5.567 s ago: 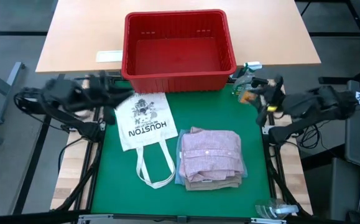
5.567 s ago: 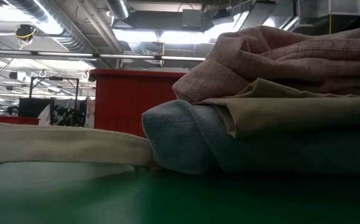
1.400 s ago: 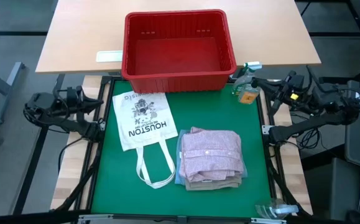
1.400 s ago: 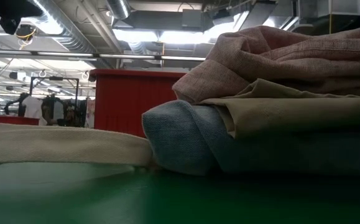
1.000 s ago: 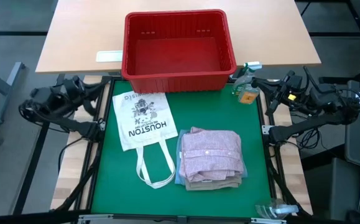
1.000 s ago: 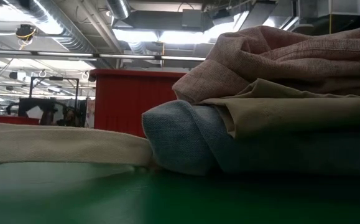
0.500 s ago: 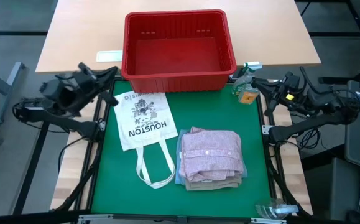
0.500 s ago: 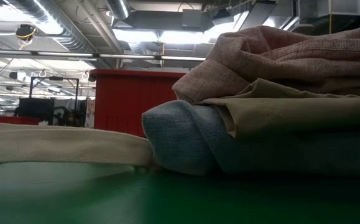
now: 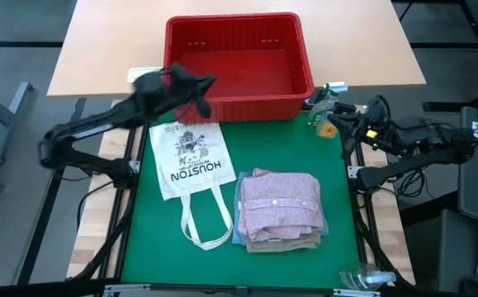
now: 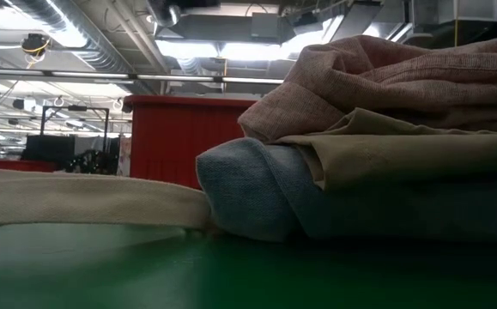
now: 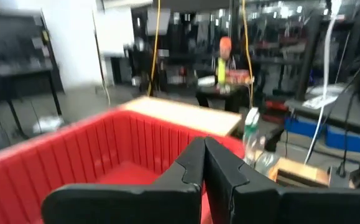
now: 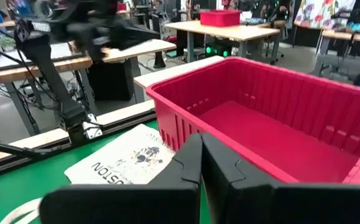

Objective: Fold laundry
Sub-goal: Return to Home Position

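Where legible, reads "HOUSTON" on tote (image 9: 191,161). Noted basket (image 9: 237,106) floor bare, shirt (image 9: 280,202) atop jeans (image 10: 257,202), left tool (image 11: 203,143) and right tool (image 12: 201,138) pinched closed.

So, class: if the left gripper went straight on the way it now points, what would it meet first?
Unclear: the left gripper, shut, hangs at the red basket's front left corner, but whether floor or wall comes first, if either does, can't be told.
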You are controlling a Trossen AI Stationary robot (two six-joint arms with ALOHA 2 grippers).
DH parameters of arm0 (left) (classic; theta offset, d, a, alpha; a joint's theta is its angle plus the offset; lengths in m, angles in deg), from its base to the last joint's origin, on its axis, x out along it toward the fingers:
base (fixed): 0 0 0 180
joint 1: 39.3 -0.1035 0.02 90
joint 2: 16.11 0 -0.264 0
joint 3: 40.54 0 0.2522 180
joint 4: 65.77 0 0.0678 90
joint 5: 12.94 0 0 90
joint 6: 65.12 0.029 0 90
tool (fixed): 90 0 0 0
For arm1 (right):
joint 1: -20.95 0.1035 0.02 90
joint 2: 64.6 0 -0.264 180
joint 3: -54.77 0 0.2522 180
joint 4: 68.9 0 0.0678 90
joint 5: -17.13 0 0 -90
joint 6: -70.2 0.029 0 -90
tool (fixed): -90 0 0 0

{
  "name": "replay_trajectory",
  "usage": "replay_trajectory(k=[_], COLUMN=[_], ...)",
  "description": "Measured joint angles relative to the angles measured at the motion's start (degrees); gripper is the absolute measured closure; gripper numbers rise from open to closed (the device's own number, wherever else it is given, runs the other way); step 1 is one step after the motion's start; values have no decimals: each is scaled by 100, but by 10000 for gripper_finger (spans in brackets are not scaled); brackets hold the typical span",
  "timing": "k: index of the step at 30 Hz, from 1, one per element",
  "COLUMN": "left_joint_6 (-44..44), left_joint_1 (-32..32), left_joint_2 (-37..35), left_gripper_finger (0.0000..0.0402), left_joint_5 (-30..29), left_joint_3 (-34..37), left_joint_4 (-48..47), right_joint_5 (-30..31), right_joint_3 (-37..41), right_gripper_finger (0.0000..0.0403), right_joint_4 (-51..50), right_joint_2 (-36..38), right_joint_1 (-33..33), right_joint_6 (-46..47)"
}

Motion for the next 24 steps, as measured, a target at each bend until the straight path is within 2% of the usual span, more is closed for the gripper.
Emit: replay_trajectory(k=[6,10,17,24], left_joint_6=[-789,-1137,-1179,-1420], left_joint_1=[-1154,-1605,-1969,-2177], left_joint_2=[1435,2319,3500,4017], left_gripper_finger=[400,400,400,400], left_joint_5=[1491,2196,2305,2497], left_joint_3=[-684,-1147,-1767,-1849], left_joint_4=[-314,-397,-477,-574], right_joint_5=[-3,0,0,0], right_joint_3=[1,2,4,4], right_gripper_finger=[398,398,398,398], right_joint_4=[-530,-777,-779,-784], right_joint_2=[-129,-246,-287,-287], right_joint_1=[0,0,0,0], right_joint_6=[601,969,1027,1027])
